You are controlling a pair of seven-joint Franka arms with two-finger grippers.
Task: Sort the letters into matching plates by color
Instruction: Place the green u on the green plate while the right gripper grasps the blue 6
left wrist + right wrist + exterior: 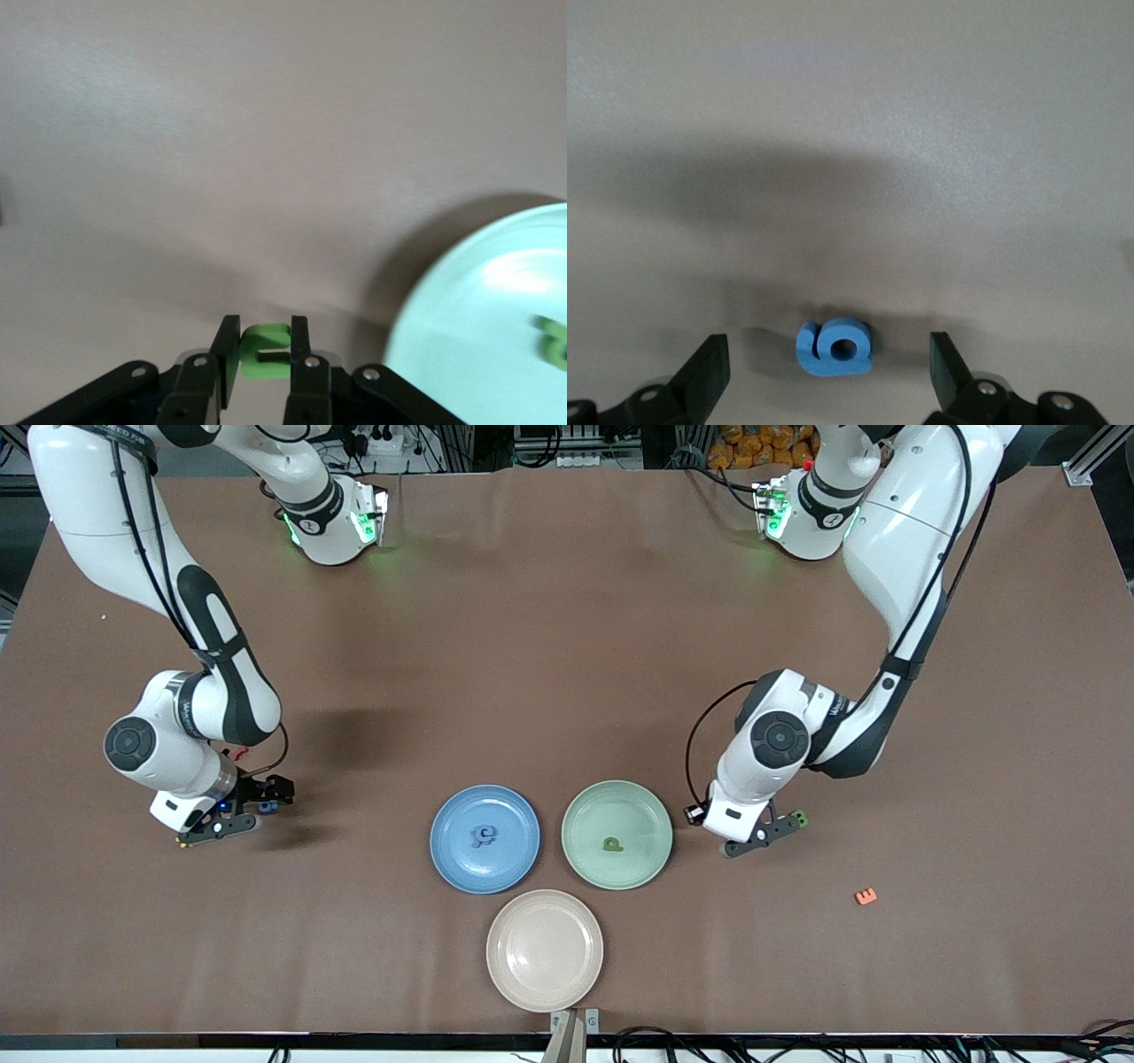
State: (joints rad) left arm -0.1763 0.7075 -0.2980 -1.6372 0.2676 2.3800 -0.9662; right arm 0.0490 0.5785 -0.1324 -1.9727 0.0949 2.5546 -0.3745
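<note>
I see the left hand (259, 363) low over the table (567, 646), just beside the green plate (617, 834) at the left arm's end of it. This hand is clamped on a small green letter (263, 351); the letter sits tight between the two fingers (225, 359). From my front view a bit of green pokes out at the tip of that hand (it is another green letter, lying on the table). The green plate already has one green letter (611, 844) lying in it.

The right hand (828, 376) is low over the table too, well apart from the plates, toward the right arm's end. Its fingers are spread wide and hold nothing. A small blue letter (834, 347) lies flat on the table between the two fingers, touching neither one.

The blue plate (485, 838) sits beside the green plate, and there are blue letters (484, 835) in it; I cannot tell how many. A cream plate (544, 950) sits nearer to the front camera than both. One small orange letter (866, 896) lies on the table by itself, near the left hand and nearer the front camera than it.
</note>
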